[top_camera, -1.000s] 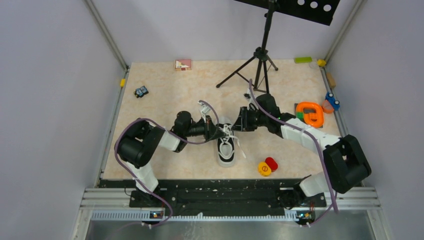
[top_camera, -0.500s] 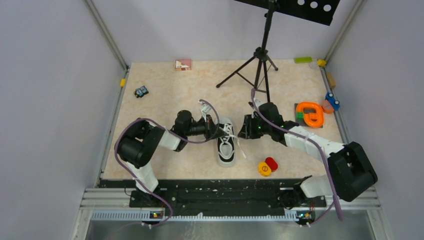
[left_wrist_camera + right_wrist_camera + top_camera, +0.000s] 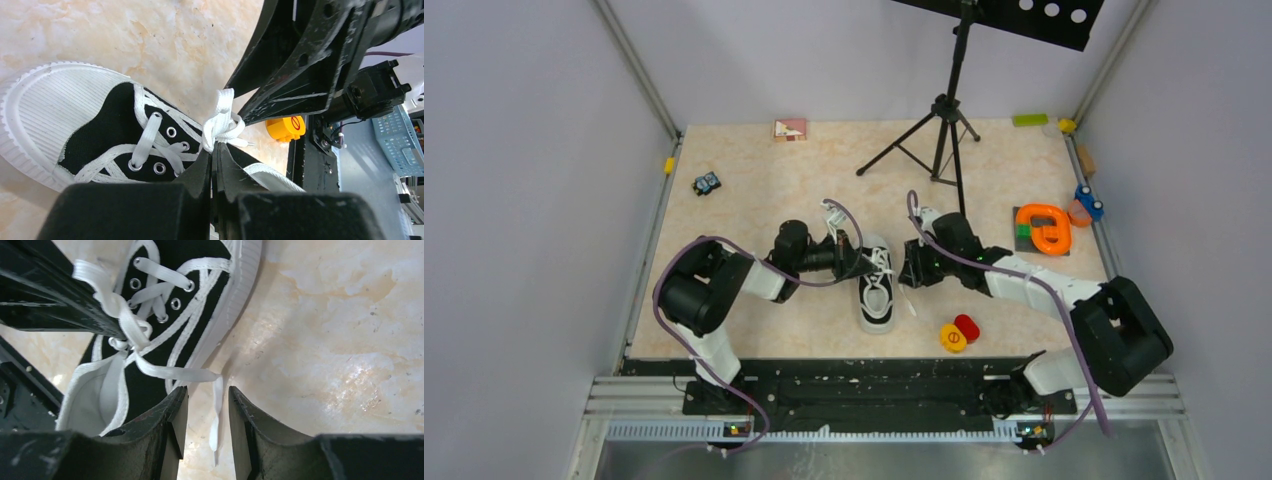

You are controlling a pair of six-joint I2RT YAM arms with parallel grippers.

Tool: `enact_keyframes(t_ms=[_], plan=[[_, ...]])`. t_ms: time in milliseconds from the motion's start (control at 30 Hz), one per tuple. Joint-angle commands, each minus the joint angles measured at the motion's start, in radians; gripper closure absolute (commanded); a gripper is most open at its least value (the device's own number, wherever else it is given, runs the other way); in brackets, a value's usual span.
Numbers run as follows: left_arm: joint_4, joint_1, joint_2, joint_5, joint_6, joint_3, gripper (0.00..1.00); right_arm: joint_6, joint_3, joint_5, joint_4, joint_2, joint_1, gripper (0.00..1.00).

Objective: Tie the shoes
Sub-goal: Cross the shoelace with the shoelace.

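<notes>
A small black sneaker (image 3: 877,290) with white laces, toe cap and sole rim lies mid-table, toe toward the far edge. It also shows in the left wrist view (image 3: 95,135) and the right wrist view (image 3: 200,295). My left gripper (image 3: 864,263) sits at the shoe's left side, shut on a bunched loop of white lace (image 3: 222,125). My right gripper (image 3: 907,270) is at the shoe's right side, open. A loose lace end (image 3: 216,410) hangs down between its fingers (image 3: 175,410), touching neither.
A black tripod stand (image 3: 944,120) rises behind the shoe. Red and yellow round pieces (image 3: 959,333) lie at the front right. An orange ring toy (image 3: 1044,227) and blue toy car (image 3: 1089,202) sit at the right edge, a small car (image 3: 707,183) at the left.
My right gripper has swung nearer, from behind the shoe down to its right side over the loose lace end. The left gripper and shoe have stayed put.
</notes>
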Motion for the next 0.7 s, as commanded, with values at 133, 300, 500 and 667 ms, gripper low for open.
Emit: enact_keyframes(t_ms=[133, 300, 500, 667], plan=[[-0.003, -0.005, -0.031, -0.003, 0.025, 0.036, 1.00, 0.008, -0.047, 0.064, 0.080, 0.028, 0.027, 0.62], [-0.016, -0.005, -0.034, -0.002, 0.032, 0.034, 1.00, -0.004, -0.051, 0.064, 0.075, 0.047, 0.056, 0.62], [-0.017, -0.006, -0.032, 0.000, 0.034, 0.036, 1.00, 0.004, -0.074, 0.145, 0.048, 0.028, 0.106, 0.62], [-0.013, -0.007, -0.029, 0.002, 0.032, 0.036, 1.00, 0.004, -0.081, 0.244, 0.019, 0.037, 0.147, 0.62]])
